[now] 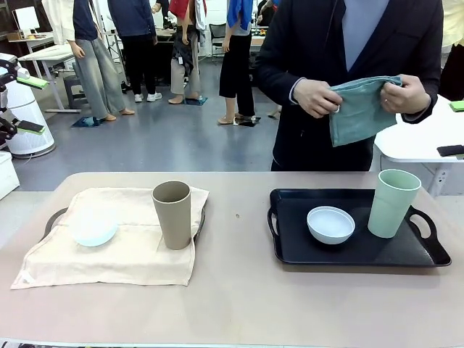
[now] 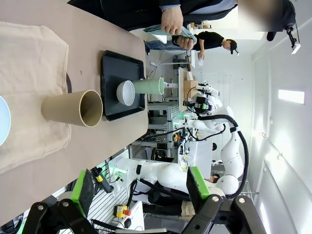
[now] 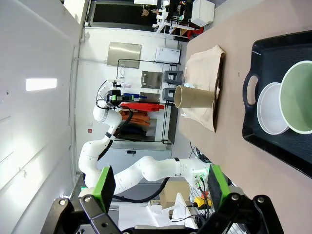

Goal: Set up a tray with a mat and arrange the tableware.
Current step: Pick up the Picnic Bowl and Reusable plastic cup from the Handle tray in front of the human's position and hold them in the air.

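Beige mat: spread right over the left tray, its near corners spilling onto the table. That side looks dressed!
Pale blue bowl: sitting on the mat, towards its left.
Tan-brown cup: upright on the mat's right part, near the bowl but not touching it.
Black tray: on the right, bare, with no mat under anything.
White bowl: straight on the bare tray, around the middle.
Pale green cup: upright just right of the white bowl, close to the tray's right handle.
Teal cloth: up in the air at the far side, gripped by both of the person's hands, above the right tray and touching nothing on the table.
Left end effector: fingers spread wide with nothing between them, well apart from the tableware.
Right end effector: same story, gaping and empty, well back from the black tray.
Done so far: by the look of it, half. One tray has its mat, a bowl and a cup in place.
Left to do: probably the right tray. Bowl and cup would have to come off, the teal cloth go down as the mat, then both pieces go back on top.
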{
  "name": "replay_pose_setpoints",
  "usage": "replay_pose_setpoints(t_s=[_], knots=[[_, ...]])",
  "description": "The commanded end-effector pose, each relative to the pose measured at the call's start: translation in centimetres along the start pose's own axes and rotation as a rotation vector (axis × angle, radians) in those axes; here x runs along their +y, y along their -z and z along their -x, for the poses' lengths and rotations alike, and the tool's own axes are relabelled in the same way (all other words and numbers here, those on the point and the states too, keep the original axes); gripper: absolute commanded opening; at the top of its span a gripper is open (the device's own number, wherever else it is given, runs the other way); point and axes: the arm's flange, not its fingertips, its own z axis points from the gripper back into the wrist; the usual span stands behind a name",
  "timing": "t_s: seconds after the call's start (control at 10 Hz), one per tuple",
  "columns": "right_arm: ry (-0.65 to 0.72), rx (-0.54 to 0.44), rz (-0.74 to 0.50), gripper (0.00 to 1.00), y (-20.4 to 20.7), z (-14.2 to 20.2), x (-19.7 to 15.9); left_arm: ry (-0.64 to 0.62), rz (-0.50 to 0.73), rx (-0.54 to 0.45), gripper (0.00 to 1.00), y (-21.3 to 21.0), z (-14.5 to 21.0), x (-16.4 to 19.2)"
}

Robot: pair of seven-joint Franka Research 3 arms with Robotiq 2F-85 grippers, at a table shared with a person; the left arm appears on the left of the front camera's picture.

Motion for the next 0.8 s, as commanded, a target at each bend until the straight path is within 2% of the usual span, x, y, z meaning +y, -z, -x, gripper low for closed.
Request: replay_pose_setpoints(t_s=[0.0, 0.5, 0.6, 0.7], knots=[[0.006, 0.001, 0.007, 1.00, -0.1, 0.1, 0.2, 0.010, 0.001, -0.006, 1.00, 0.0, 0.1, 0.0], [0.000, 0.000, 0.000, 1.00, 0.0, 0.0, 0.0, 0.000, 0.000, 0.000, 1.00, 0.0, 0.0, 0.0], [-0.145, 0.083, 0.068, 1.00, -1.3, -1.1, -0.2, 0.025, -0.070, 0.001, 1.00, 1.6, -0.4, -1.9], [-0.285, 0.124, 0.045, 1.00, -3.9, -3.1, -0.5, 0.044, -0.141, -0.001, 1.00, 3.5, -0.7, -4.0]])
